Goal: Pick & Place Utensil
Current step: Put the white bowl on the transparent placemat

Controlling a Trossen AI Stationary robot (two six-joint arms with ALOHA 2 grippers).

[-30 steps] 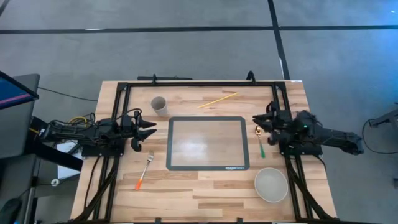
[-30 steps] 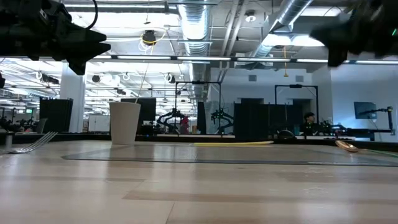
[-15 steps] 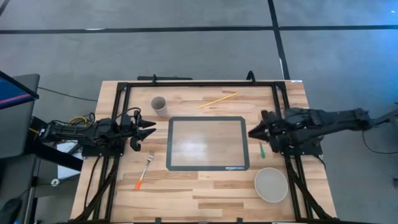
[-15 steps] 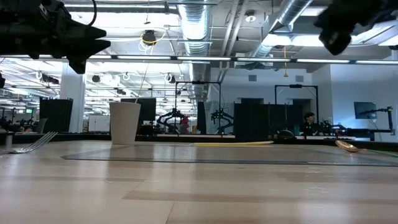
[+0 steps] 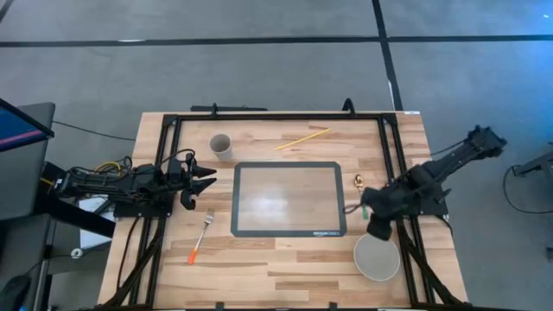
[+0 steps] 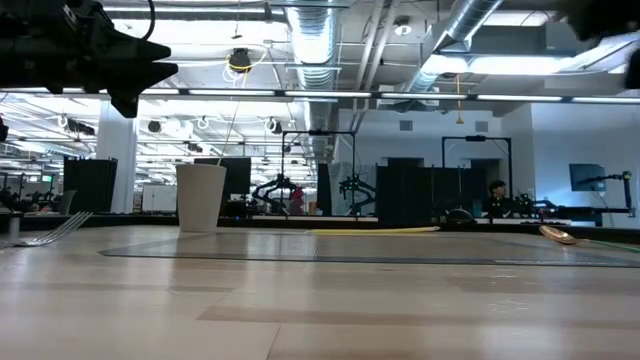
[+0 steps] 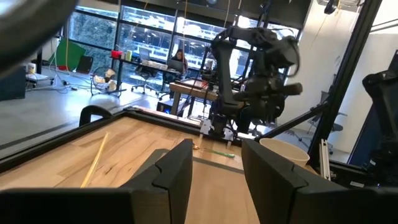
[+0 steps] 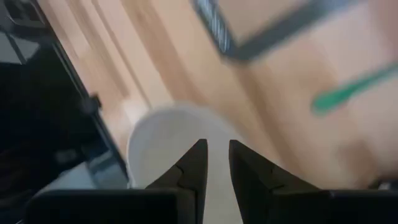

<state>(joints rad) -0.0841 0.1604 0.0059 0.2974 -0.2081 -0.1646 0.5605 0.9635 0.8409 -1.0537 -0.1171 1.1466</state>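
A spoon with a gold bowl (image 5: 359,181) and green handle (image 8: 348,90) lies flat on the wood right of the grey mat (image 5: 289,199). A fork with an orange handle (image 5: 201,235) lies left of the mat. A yellow chopstick (image 5: 303,139) lies near the far edge. My right gripper (image 5: 378,229) points down above the gap between spoon and white bowl (image 5: 377,257). Its fingers (image 8: 199,165) are open by a narrow gap, holding nothing. My left gripper (image 5: 211,182) waits open left of the mat, raised and level.
A paper cup (image 5: 220,144) stands upright near the mat's far left corner. The white bowl (image 8: 168,143) sits at the near right, just under my right gripper. A black frame rail (image 5: 393,164) runs along the table's right side.
My right arm has swung from lying level over the spoon to a raised pose. Its gripper has tipped to point down and moved toward the near edge, from over the spoon to between spoon and bowl. The spoon has stayed in place.
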